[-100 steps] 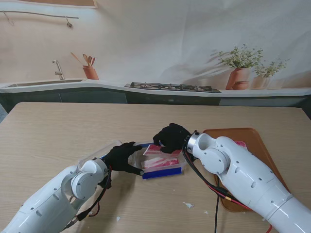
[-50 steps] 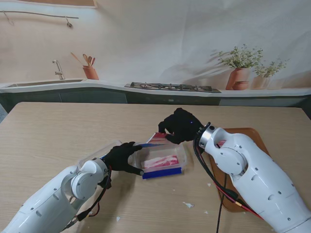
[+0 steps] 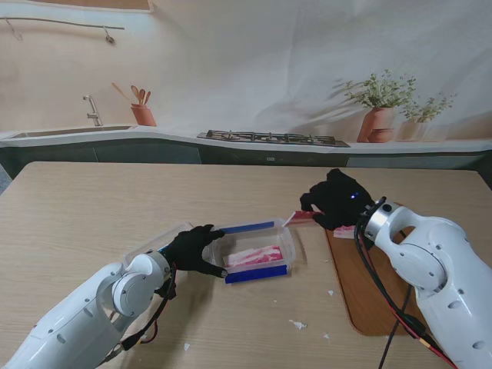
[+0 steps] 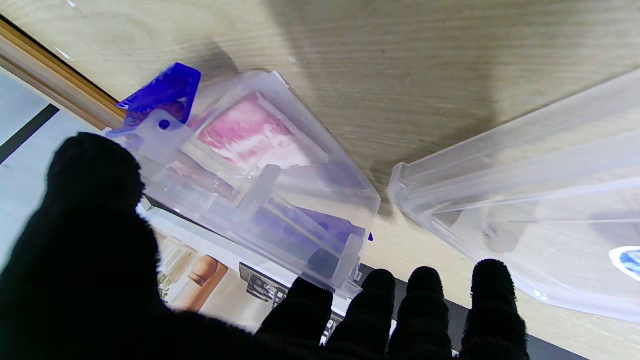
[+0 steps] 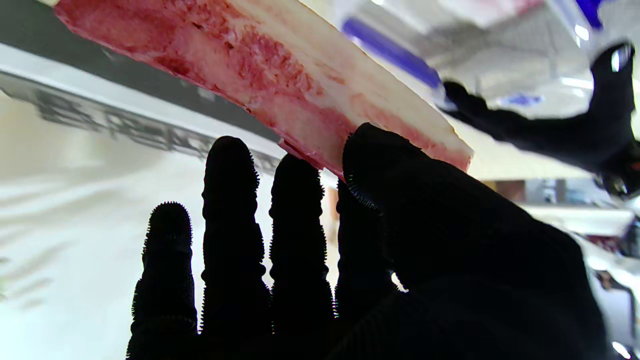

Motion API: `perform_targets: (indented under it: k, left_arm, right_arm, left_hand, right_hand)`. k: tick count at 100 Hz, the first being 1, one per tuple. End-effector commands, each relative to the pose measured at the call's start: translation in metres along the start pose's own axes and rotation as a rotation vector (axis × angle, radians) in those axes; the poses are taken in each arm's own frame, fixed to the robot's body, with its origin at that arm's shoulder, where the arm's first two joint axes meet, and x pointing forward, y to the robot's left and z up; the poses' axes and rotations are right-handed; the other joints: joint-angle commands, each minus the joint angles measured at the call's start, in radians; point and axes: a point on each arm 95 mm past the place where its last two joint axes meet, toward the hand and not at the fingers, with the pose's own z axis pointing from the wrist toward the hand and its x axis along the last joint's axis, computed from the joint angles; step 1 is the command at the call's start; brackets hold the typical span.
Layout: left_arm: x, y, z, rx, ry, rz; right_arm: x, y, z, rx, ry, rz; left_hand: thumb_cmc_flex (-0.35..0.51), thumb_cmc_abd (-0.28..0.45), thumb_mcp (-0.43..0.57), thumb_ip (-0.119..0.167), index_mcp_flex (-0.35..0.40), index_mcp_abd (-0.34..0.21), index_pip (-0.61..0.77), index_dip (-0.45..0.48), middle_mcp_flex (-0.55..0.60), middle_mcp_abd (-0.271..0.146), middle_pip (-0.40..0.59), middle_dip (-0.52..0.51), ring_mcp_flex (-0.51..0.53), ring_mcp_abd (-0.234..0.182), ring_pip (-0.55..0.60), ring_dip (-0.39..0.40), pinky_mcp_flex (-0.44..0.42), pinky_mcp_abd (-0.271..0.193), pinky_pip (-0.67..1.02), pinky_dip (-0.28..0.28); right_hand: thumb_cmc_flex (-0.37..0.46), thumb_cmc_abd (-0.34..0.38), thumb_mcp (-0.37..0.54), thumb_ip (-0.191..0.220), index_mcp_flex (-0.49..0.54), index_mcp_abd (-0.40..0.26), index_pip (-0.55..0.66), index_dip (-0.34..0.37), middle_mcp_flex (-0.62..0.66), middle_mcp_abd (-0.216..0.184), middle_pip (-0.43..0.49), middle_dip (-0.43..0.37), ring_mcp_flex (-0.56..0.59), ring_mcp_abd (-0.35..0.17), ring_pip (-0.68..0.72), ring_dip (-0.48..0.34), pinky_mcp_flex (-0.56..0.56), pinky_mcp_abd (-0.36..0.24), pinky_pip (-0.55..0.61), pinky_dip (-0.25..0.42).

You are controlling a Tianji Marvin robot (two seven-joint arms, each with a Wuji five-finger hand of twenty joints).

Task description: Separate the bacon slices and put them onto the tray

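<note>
Pinching one pink-and-white bacon slice (image 3: 301,218) between thumb and fingers, the black-gloved right hand (image 3: 336,199) holds it in the air at the far left corner of the brown wooden tray (image 3: 369,296). The black-gloved left hand (image 3: 192,248) grips the near left end of the clear plastic container with blue clips (image 3: 256,251), where more bacon (image 3: 256,255) lies, its clear lid (image 4: 540,200) beside it.

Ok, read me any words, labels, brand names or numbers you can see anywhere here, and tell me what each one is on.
No readable text in any view.
Clear lid: a blue and white sticker at its edge, cut off by the frame, unreadable.
Clear container, bacon slice and wooden tray: no print visible.
</note>
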Motion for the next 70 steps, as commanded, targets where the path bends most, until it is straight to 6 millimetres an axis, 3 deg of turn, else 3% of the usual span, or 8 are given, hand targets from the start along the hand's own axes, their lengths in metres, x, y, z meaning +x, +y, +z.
perform_targets:
  k: [1, 33, 70]
  left_arm:
    - [-0.004, 0.012, -0.002, -0.041, -0.015, 0.000]
    - [-0.003, 0.013, -0.001, -0.047, -0.015, 0.006]
    - [-0.002, 0.015, -0.001, -0.051, -0.018, 0.010]
  right_arm:
    - [-0.006, -0.022, -0.014, 0.098, -0.022, -0.012]
    - [-0.034, -0.058, -0.047, 0.328, -0.101, -0.122]
    - [-0.044, -0.095, -0.046, 0.499, -0.144, -0.088]
  left_hand:
    - [0.096, 0.003, 0.118, 0.019, -0.001, 0.052, 0.006, -0.011, 0.019, -0.114, 0.030, -0.003, -0.034, -0.015, -0.021, -0.009, -0.010, 0.002, -0.024, 0.019]
    - [0.097, 0.004, 0.117, 0.019, -0.001, 0.053, 0.005, -0.011, 0.019, -0.113, 0.029, -0.002, -0.033, -0.015, -0.021, -0.009, -0.009, 0.003, -0.023, 0.019]
    - [0.097, 0.008, 0.112, 0.020, -0.002, 0.053, 0.006, -0.011, 0.019, -0.113, 0.029, -0.002, -0.034, -0.015, -0.021, -0.008, -0.009, 0.002, -0.023, 0.019]
  right_hand:
    - [0.093, 0.027, 0.098, 0.002, 0.056, -0.103, 0.077, 0.052, 0.052, -0.024, 0.037, 0.037, 0.020, 0.002, 0.014, 0.015, -0.027, 0.031, -0.022, -0.019]
    - [0.089, 0.045, 0.083, 0.002, 0.045, -0.118, 0.072, 0.061, 0.041, -0.040, 0.033, 0.044, 0.006, -0.011, 0.002, 0.014, -0.034, 0.028, -0.059, -0.025]
    - [0.087, 0.058, 0.068, 0.003, 0.038, -0.129, 0.066, 0.068, 0.031, -0.048, 0.032, 0.043, -0.012, -0.016, -0.007, 0.012, -0.039, 0.026, -0.082, -0.023]
